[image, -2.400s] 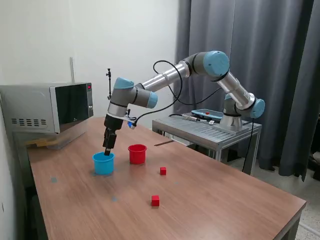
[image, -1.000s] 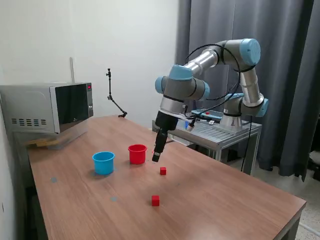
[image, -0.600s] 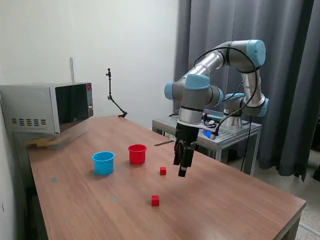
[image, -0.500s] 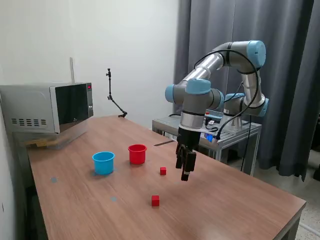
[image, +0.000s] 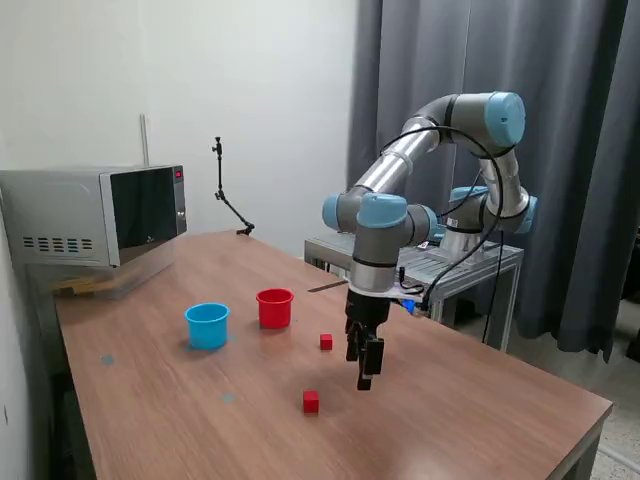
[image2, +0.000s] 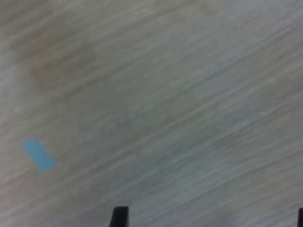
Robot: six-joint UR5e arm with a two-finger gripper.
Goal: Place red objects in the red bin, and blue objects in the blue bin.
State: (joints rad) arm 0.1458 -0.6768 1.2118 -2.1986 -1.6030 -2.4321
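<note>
Exterior view, read from its left: the blue bin (image: 207, 326) and red bin (image: 275, 308) are standing side by side on the counter (image: 480, 410); two red cubes are lying beyond, one (image: 326, 342) near the red bin, one (image: 311, 402) nearer the camera. The gripper (image: 365, 376) is hanging just right of the nearer cube, above the counter. Wrist view is showing its tips well apart, holding nothing.

Silver tubular arm (image: 400, 160) with light blue joint caps, black cables looped alongside, and black two-finger gripper (image: 364, 383).
</note>
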